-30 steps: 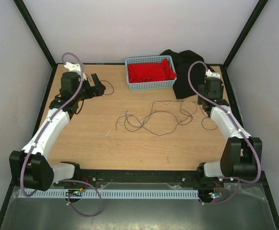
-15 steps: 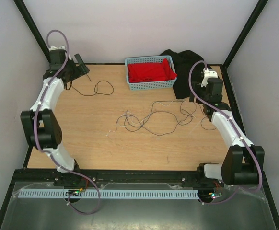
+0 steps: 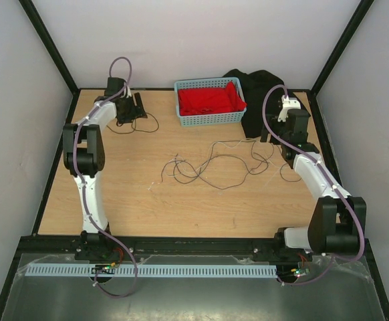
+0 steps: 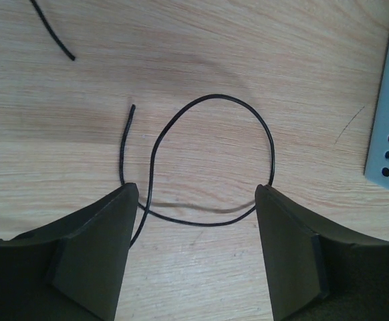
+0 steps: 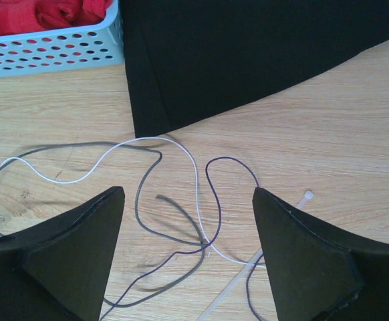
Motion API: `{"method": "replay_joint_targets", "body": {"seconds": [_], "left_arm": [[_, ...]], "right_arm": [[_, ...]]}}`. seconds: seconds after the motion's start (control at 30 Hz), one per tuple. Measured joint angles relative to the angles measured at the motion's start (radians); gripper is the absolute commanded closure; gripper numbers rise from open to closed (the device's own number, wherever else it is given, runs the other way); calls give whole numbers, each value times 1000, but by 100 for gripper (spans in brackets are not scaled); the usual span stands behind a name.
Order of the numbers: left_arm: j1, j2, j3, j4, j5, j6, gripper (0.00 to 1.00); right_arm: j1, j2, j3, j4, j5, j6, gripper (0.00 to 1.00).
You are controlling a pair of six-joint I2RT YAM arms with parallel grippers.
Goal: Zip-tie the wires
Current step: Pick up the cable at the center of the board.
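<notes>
Task barely begun: the thin dark flexible wires (image 3: 214, 166) lie unbundled in loose curls across the middle of the light wooden table (image 3: 148, 207), and a pale plastic zip tie (image 5: 306, 196) rests unfastened among them. The left gripper (image 4: 196, 190), jaws apart and empty, hovers over a separate wire loop (image 4: 214, 97) at far left. The right gripper (image 5: 188, 194), likewise spread and empty, hangs above the tangle's right end.

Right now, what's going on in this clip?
Two robot arms are setting up to zip-tie loose wires on a wooden table. The left gripper hangs open over a lone wire loop near the blue basket. The right gripper hangs open above the main tangle and a white zip tie beside a black cloth. Neither holds anything.
</notes>
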Motion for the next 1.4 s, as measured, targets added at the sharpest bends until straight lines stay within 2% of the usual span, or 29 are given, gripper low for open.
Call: {"method": "replay_joint_targets", "body": {"seconds": [0.43,0.8,0.93,1.1,1.13,1.4], "left_arm": [[-16,91,79,-14,-40,38,41],[-28,116,87,-19,-41,37,51],[-31,116,87,-18,-40,34,66],[-32,118,82,-18,-26,33,98],[-32,120,81,-17,-23,33,100],[-32,117,74,-14,-12,33,100]], "right_arm": [[0,-1,0,7,0,0,12],[0,-8,0,9,2,0,12],[0,-10,0,14,3,0,12],[0,-11,0,14,3,0,13],[0,-11,0,14,3,0,13],[0,-23,-4,22,-5,0,13]]}}
